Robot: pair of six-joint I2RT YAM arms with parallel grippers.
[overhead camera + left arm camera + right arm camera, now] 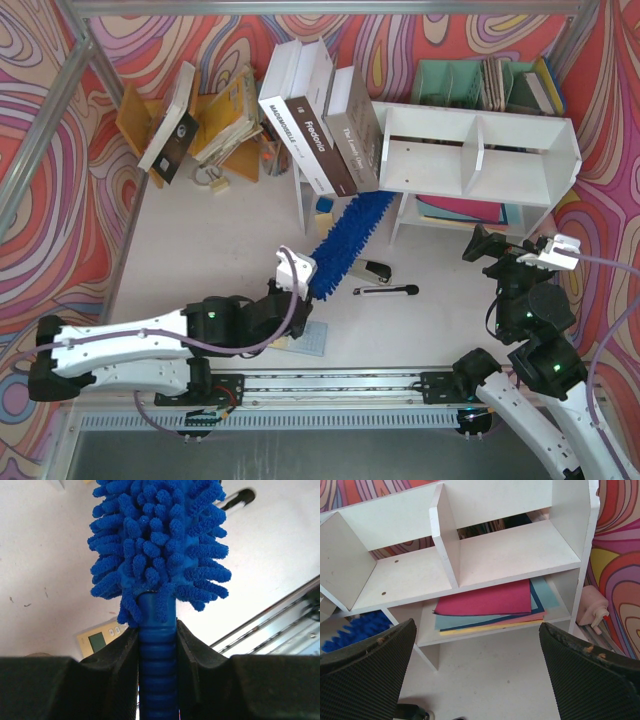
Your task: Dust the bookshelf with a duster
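Left of the bookshelf (478, 152), the duster (350, 235) slants over the tabletop (220, 240), its head reaching toward the shelf's lower corner. It looks light, with a soft, floppy head and a stiff ribbed handle, the sensible place to hold. The left gripper (305, 283) is clenched on that handle just below the fluff, its arm stretched low. The right gripper (515, 250) is spread wide and empty, facing the compartments.

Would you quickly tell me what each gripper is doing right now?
Left gripper: closed on the duster, at its handle.
Right gripper: open, holding nothing.
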